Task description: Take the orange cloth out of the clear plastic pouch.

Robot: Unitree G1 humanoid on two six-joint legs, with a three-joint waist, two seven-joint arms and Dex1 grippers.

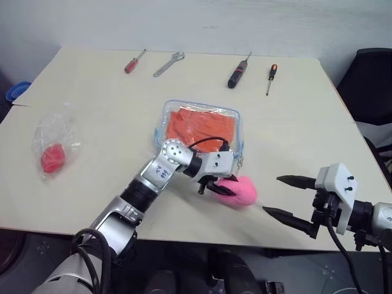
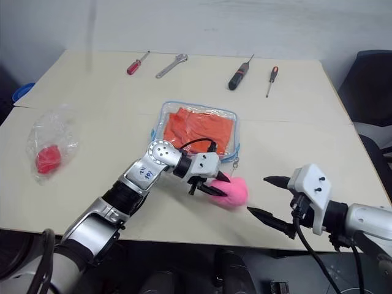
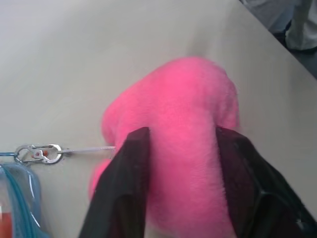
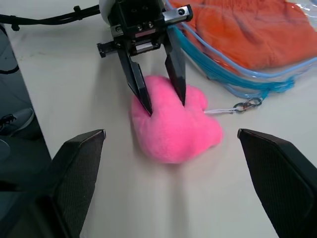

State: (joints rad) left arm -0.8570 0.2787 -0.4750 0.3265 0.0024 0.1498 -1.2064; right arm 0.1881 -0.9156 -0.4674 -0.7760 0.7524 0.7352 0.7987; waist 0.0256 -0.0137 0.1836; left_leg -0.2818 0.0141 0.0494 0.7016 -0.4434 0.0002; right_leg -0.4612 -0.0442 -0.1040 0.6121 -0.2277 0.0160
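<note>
Fingers of the left gripper [image 4: 162, 101] pinch the pink fuzzy heart-shaped plush [image 4: 176, 126] | right gripper [image 1: 286, 197] spread wide, holding nothing | orange cloth [image 1: 201, 126] inside clear blue-trimmed plastic pouch [image 1: 163, 125], mid-table | tip: use the tethered plush to steady the pouch, then work the zipper.

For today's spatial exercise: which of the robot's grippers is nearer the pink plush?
Left. The left gripper has its jaws around the pink plush; the right gripper hangs open beside it, apart.

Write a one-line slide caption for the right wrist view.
Left gripper closes its jaws around the pink plush heart beside the clear pouch holding the orange cloth.
</note>
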